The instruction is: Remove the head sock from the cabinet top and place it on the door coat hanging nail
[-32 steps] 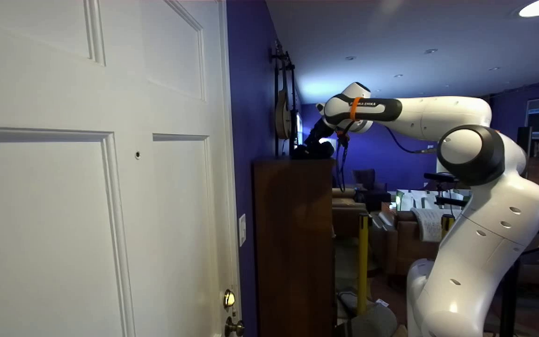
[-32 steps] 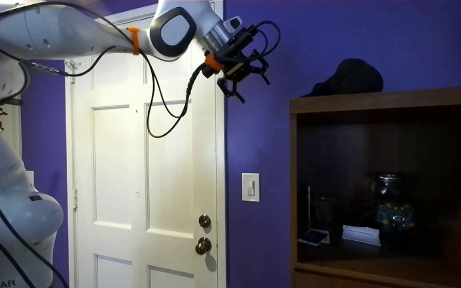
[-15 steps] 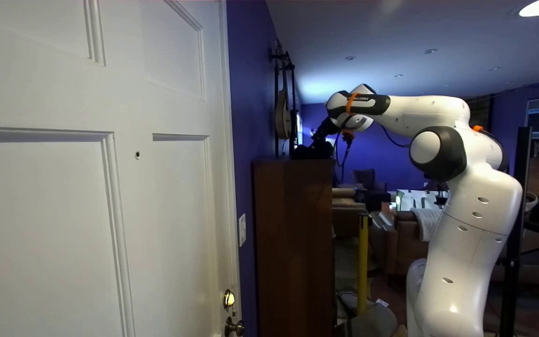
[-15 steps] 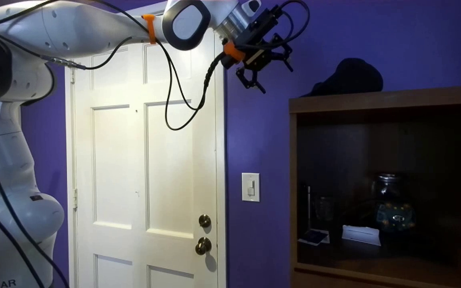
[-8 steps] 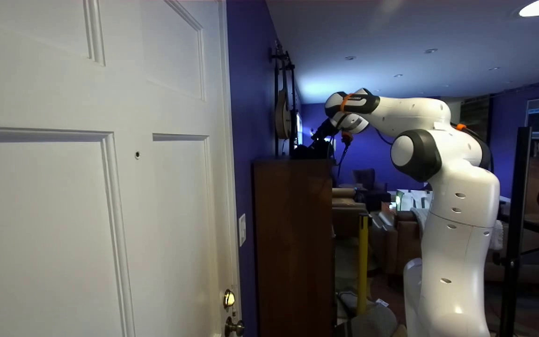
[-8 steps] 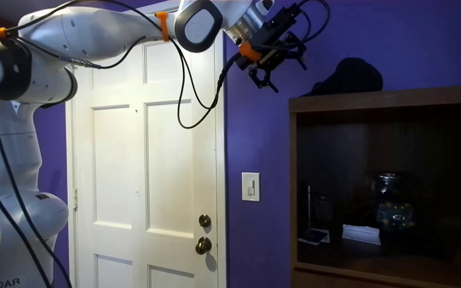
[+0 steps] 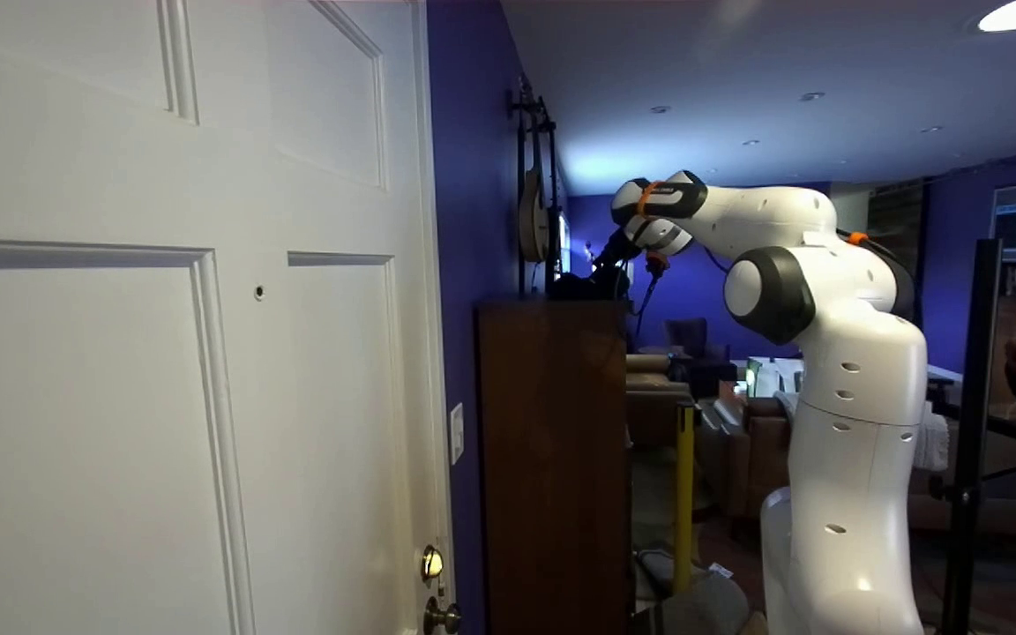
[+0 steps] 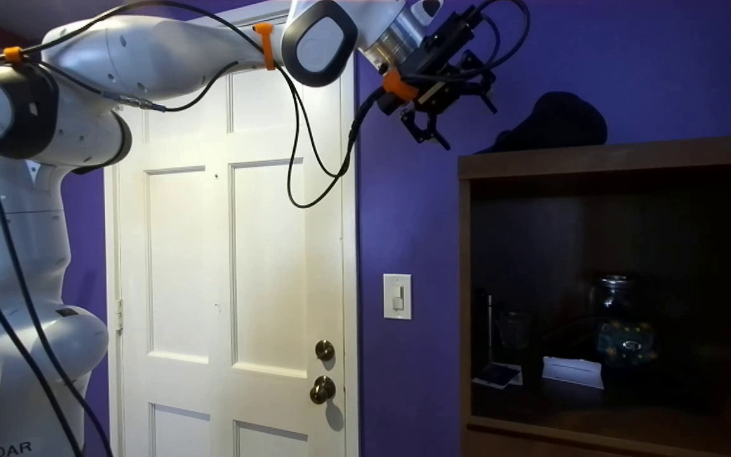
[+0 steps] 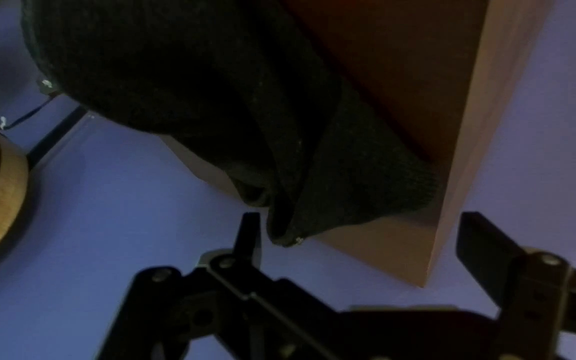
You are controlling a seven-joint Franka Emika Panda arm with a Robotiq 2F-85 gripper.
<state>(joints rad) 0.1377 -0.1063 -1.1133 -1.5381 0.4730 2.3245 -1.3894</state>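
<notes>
Compared with two seconds ago, the end effector (image 8: 471,129) has moved well along the purple wall (image 8: 410,216), away from the door (image 8: 178,260) and toward the head sock (image 8: 562,122). Over the last half second it has advanced only a little and dipped slightly. The head sock has not shifted: it lies heaped on the surface (image 9: 413,75) atop the cabinet (image 7: 552,459), ahead of the end effector. In an exterior view a gap separates them, with the sock at about fingertip height. The arm's elbow (image 7: 744,289) now shows nearer to the end effector than two seconds ago.

Behind the end effector, the lower arm (image 8: 39,247) stands upright and the forearm (image 8: 156,57) runs nearly level out to the wrist (image 8: 321,44). From there the end effector tilts obliquely downward, pointing toward the cabinet. Its two fingers (image 9: 488,255) are spread wide. In the wrist view the sock lies beyond the space between them, its lowest fold near one fingertip. A cable loop (image 8: 304,205) hangs behind the end effector, on the door side. Well apart from the end effector, a small dark mark (image 7: 259,292) shows on the door; whether nail or hole cannot be told.
</notes>
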